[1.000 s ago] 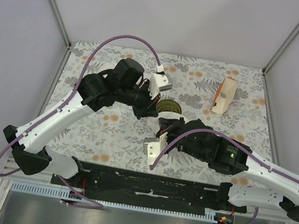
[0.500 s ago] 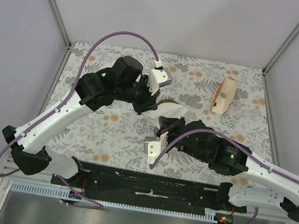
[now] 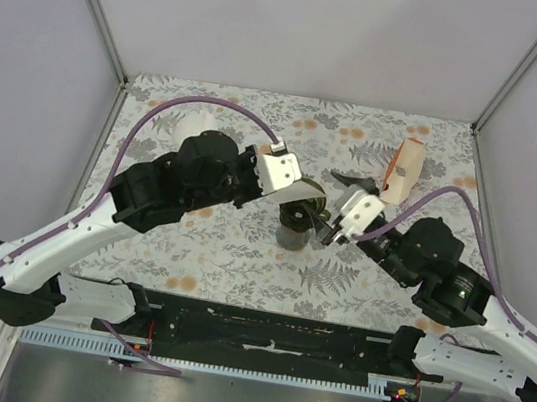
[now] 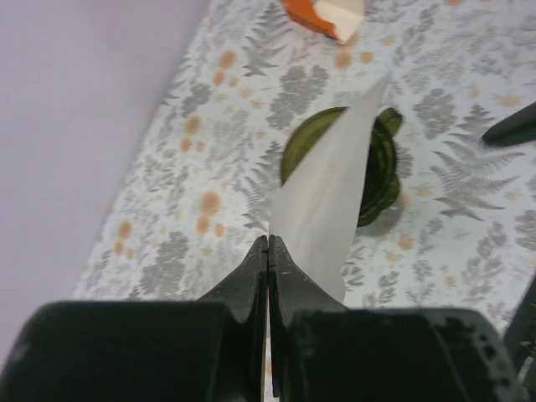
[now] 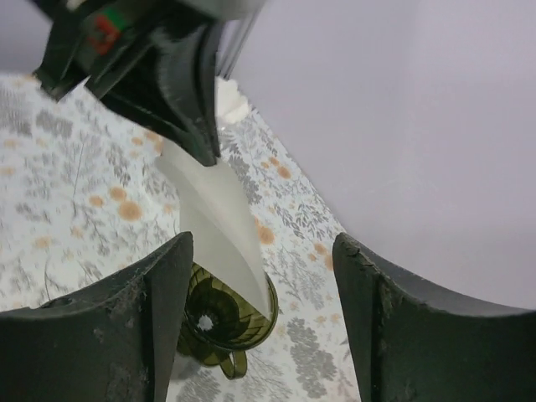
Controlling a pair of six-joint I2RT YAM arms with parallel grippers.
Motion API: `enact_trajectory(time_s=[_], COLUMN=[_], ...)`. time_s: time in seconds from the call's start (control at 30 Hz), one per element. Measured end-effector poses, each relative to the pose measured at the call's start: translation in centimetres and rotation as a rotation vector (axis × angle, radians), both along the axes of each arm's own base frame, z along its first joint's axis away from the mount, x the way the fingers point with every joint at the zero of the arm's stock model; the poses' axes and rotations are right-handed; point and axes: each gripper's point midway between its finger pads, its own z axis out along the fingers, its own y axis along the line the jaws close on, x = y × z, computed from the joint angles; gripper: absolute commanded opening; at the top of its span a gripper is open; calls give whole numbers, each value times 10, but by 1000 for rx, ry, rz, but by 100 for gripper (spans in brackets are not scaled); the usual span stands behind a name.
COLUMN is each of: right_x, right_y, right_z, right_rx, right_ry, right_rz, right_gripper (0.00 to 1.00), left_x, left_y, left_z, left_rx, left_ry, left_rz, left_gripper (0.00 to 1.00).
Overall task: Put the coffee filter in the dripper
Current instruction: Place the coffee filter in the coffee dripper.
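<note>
The coffee filter (image 4: 327, 201) is off the table (image 3: 202, 242), pinched flat at its near edge by your left fingers (image 4: 289, 280), which are pressed together on the paper. In the left wrist view it reaches toward 1 o'clock across the mouth of the dripper (image 4: 381, 180). From the right wrist view the coffee filter (image 5: 219, 226) hangs point-down with its lower edge at the 2 o'clock side of the dripper (image 5: 219, 322) rim; you cannot tell whether paper and rim touch. Your right fingers (image 5: 155, 327) are spread wide, holding nothing, and frame the dripper. In the top view the dripper (image 3: 297, 228) stands near the table's middle, with a peach packet (image 3: 401, 172) at its 2 o'clock.
</note>
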Motion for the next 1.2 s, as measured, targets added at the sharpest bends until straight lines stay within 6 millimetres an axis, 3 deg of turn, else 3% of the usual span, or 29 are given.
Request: enact_trajectory(time_s=[0.17, 0.27, 0.4, 0.53, 0.77, 1.0, 1.2], right_x=[13, 25, 35, 43, 67, 78, 89], right_y=[-27, -43, -50, -42, -9, 5, 14], right_z=[29, 33, 37, 36, 25, 25, 15], right_rx=[354, 576, 833, 1022, 1140, 1199, 1218], right_ry=[204, 355, 493, 590, 737, 811, 882], right_rz=[-154, -244, -277, -247, -204, -141, -131], right_gripper=[81, 82, 86, 84, 76, 61, 59], left_x=[14, 16, 18, 25, 22, 18, 15], left_y=[11, 6, 0, 1, 2, -2, -5], left_z=[27, 40, 46, 61, 86, 84, 86], left_rx=[-13, -16, -6, -31, -109, -117, -130], left_ry=[-200, -329, -468, -554, -623, -628, -630], left_rz=[69, 82, 99, 151, 190, 180, 172], left_gripper=[2, 2, 2, 2, 2, 2, 2])
